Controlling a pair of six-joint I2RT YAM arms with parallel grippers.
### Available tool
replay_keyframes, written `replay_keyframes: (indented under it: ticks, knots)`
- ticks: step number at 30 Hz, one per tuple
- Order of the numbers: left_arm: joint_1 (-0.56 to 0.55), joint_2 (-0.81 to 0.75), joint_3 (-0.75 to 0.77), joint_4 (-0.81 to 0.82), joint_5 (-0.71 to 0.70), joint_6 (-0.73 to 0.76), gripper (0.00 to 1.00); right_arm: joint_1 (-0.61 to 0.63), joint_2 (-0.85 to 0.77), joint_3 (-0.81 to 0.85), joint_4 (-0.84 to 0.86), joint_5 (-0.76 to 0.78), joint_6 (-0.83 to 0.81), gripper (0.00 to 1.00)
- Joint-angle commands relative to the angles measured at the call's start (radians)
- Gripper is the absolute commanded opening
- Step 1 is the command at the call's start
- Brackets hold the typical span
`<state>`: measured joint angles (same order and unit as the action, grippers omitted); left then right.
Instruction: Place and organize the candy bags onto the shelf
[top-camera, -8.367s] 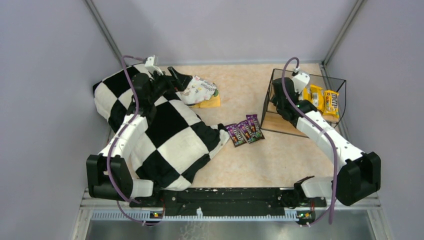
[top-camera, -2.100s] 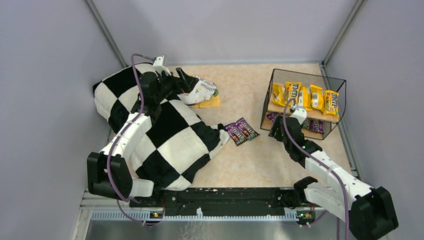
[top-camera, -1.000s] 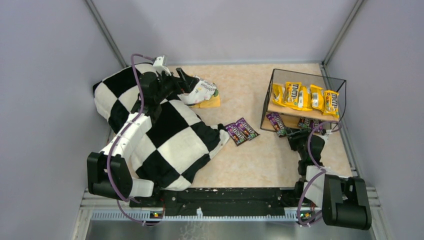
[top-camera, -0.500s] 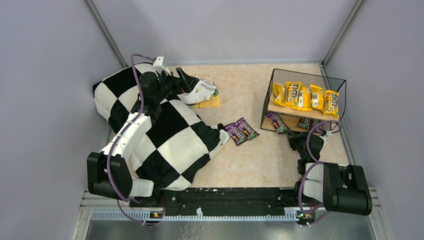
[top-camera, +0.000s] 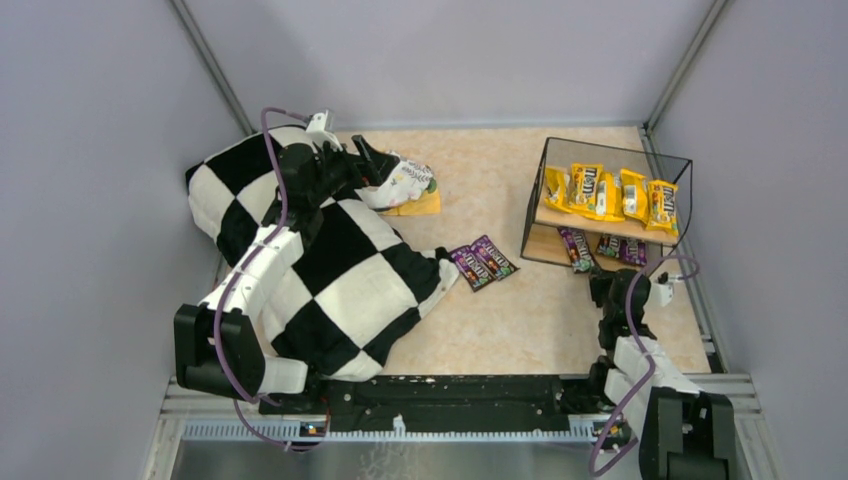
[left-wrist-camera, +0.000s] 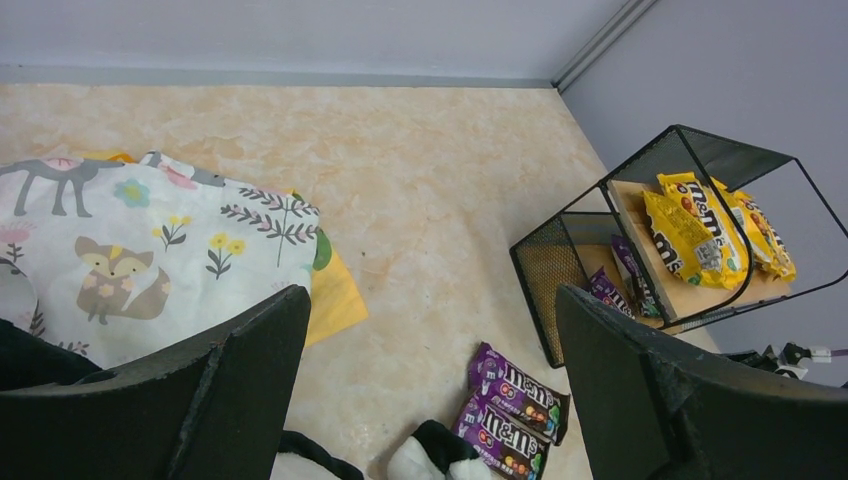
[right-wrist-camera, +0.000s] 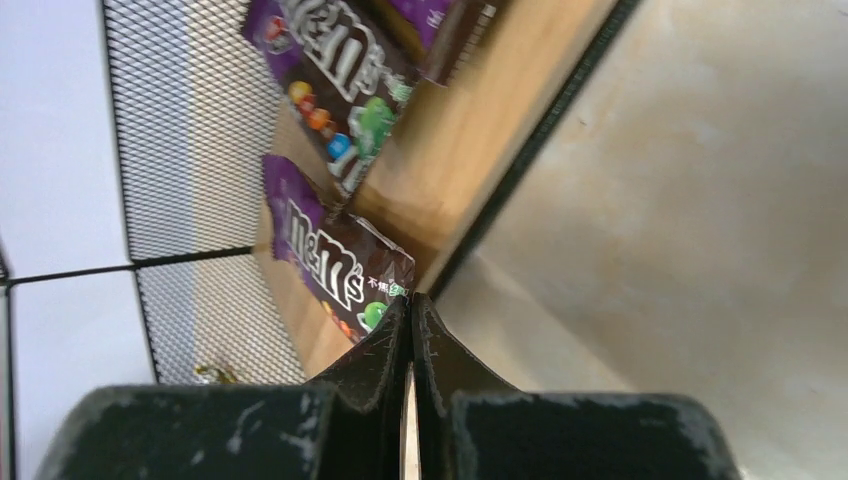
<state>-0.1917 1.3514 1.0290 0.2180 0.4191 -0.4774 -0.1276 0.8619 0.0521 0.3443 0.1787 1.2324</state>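
Note:
The black wire shelf (top-camera: 541, 178) stands at the right, also in the left wrist view (left-wrist-camera: 560, 280). Several yellow candy bags (top-camera: 610, 195) lie in a row on its top board. Three purple bags (top-camera: 578, 248) lie on the lower board. Two more purple bags (top-camera: 483, 262) lie side by side on the table, also seen from the left wrist (left-wrist-camera: 510, 405). My right gripper (top-camera: 600, 283) is shut, low in front of the shelf. Its tips (right-wrist-camera: 410, 300) are at the corner of a purple bag (right-wrist-camera: 335, 265) on the lower board (right-wrist-camera: 470, 150). My left gripper (top-camera: 368, 160) is open and empty.
A large black-and-white checkered cloth (top-camera: 320, 270) covers the left of the table under my left arm. A white patterned cloth bundle (top-camera: 400, 180) lies beside my left gripper, on a flat yellow-orange piece (top-camera: 425, 205). Grey walls close in on three sides.
One purple bag went from the table to the shelf's lower board. My right arm drew back and down to the shelf's front, and that bag slid right. My left arm hardly moved.

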Motion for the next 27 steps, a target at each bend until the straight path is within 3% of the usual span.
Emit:
replay_keyframes:
  ticks: [1,5,13,16,21,27]
  knots:
    - [0.002,0.011,0.031,0.057,0.012,-0.004,0.99,-0.006,0.029,0.034,-0.03,-0.011,-0.026,0.0]
    - [0.002,0.009,0.03,0.055,0.013,-0.003,0.98,-0.006,0.017,0.032,-0.048,-0.074,-0.096,0.02]
    - [0.003,0.01,0.033,0.056,0.018,-0.008,0.98,-0.006,-0.13,0.116,-0.305,-0.239,-0.352,0.5]
    - [0.003,0.009,0.031,0.059,0.022,-0.012,0.98,-0.006,-0.178,0.129,-0.339,-0.298,-0.436,0.59]
    - [0.001,0.015,0.028,0.06,0.013,-0.008,0.98,0.01,-0.186,0.197,-0.445,-0.38,-0.594,0.59]
    - [0.001,0.019,0.028,0.062,0.018,-0.012,0.99,0.17,-0.195,0.311,-0.562,-0.276,-0.729,0.55]
